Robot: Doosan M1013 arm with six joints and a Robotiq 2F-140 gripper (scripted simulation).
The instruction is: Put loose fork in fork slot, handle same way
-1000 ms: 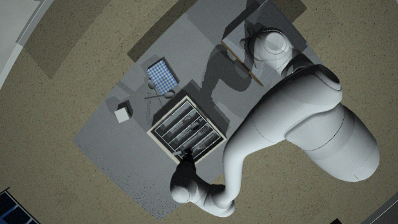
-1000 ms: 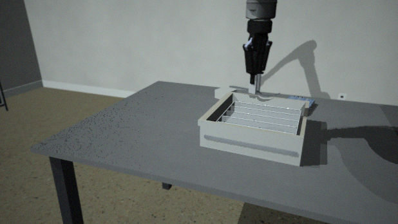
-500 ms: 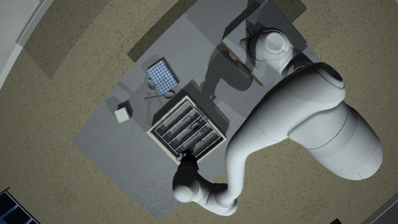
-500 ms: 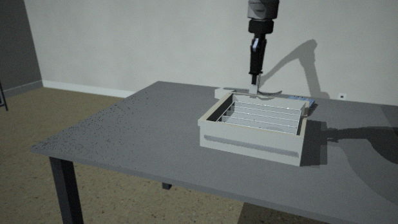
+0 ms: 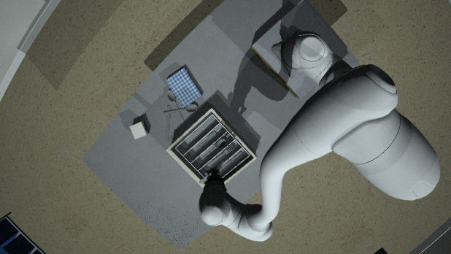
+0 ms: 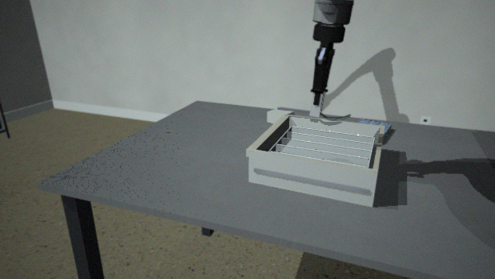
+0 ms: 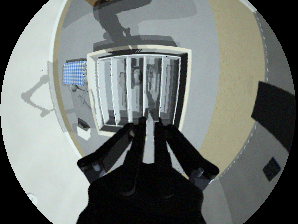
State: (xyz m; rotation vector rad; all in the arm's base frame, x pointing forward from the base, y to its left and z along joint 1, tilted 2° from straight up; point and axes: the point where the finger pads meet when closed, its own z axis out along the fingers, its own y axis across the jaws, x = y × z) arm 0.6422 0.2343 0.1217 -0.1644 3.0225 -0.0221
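The cream tray (image 5: 209, 146) stands mid-table with several long slots that hold cutlery; I cannot tell which slot holds the forks. It also shows in the side view (image 6: 316, 156) and in the wrist view (image 7: 137, 90). My gripper (image 6: 319, 102) points straight down over the tray's near left corner and is shut on the loose fork (image 6: 334, 118). The fork lies level just above the rim. From above, the gripper (image 5: 207, 177) is at the tray's lower corner. In the wrist view the fingers pinch a pale strip of the fork.
A blue checked cloth (image 5: 184, 87) lies beyond the tray, with loose spoons (image 5: 180, 106) between the two. A small white box (image 5: 138, 130) stands to the tray's left. The robot's base block (image 5: 281, 62) stands at the table's far corner.
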